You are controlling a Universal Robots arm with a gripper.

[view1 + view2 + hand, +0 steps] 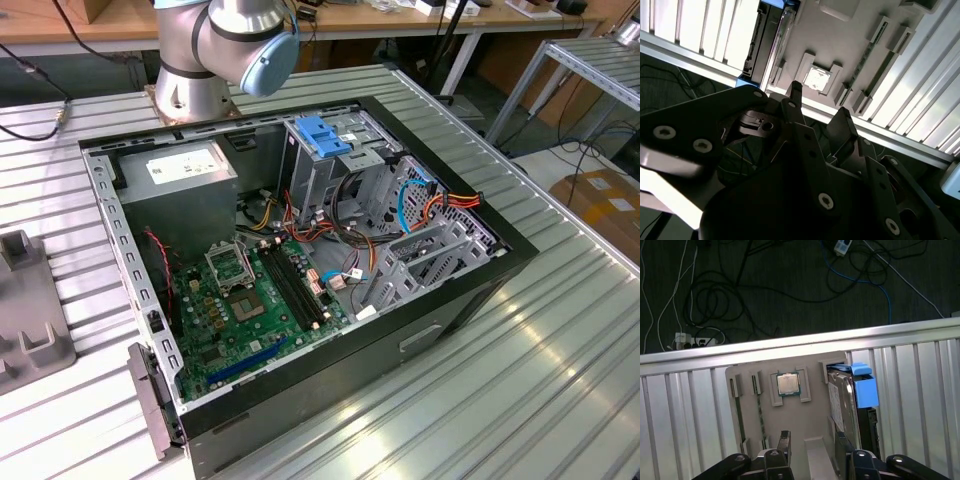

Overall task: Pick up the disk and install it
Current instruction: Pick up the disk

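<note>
Aluminium ribbed table (pixel 690 405), cables (pixel 715 305) on dark floor (pixel 950 270); disk (pixel 842 395) in tray (pixel 812 415); jaws spread, empty.

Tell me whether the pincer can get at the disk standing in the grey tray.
Probably yes. In the first wrist view the disk stands on edge in the grey tray with nothing covering it, and the open pincer hangs above the tray just beside it, its jaws not yet astride it.
</note>
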